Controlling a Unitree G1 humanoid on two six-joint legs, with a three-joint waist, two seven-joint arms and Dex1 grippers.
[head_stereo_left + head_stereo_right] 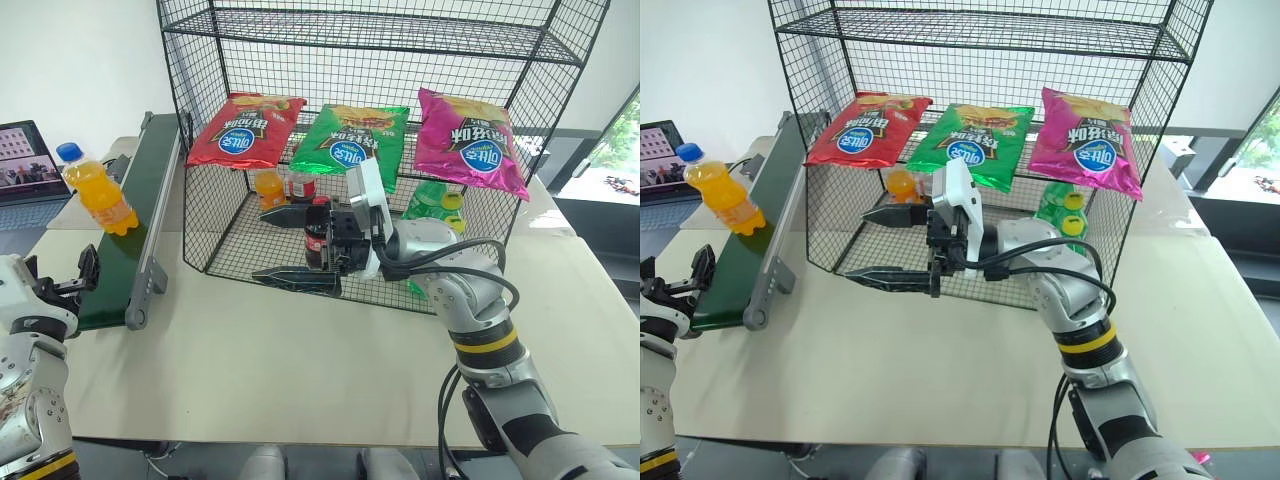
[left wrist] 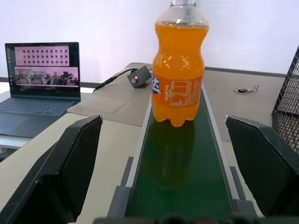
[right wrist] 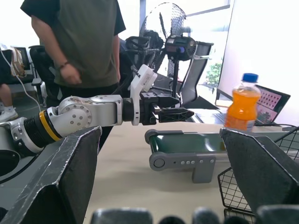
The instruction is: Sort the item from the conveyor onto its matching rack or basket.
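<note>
The item, an orange soda bottle (image 1: 98, 195) with a blue cap, stands upright on the dark-green conveyor (image 1: 120, 270), some way up the belt. My left gripper (image 1: 60, 275) hovers at the belt's near end, open, with the bottle (image 2: 179, 79) straight ahead beyond its fingertips and nothing between them. In front of the black wire rack (image 1: 400, 40), my right gripper (image 1: 265, 245) points left across the lower bay's front, open and empty. The right wrist view shows the bottle (image 3: 242, 105) and my left gripper (image 3: 180, 113) by the conveyor's end.
Red, green and pink chip bags lie on the rack's middle tier. An orange bottle (image 1: 268, 187), two cola bottles (image 1: 302, 185) and green bottles (image 1: 435, 200) stand in its bottom bay. A laptop (image 1: 25, 165) sits left of the conveyor. A person (image 3: 74, 42) stands beyond the table.
</note>
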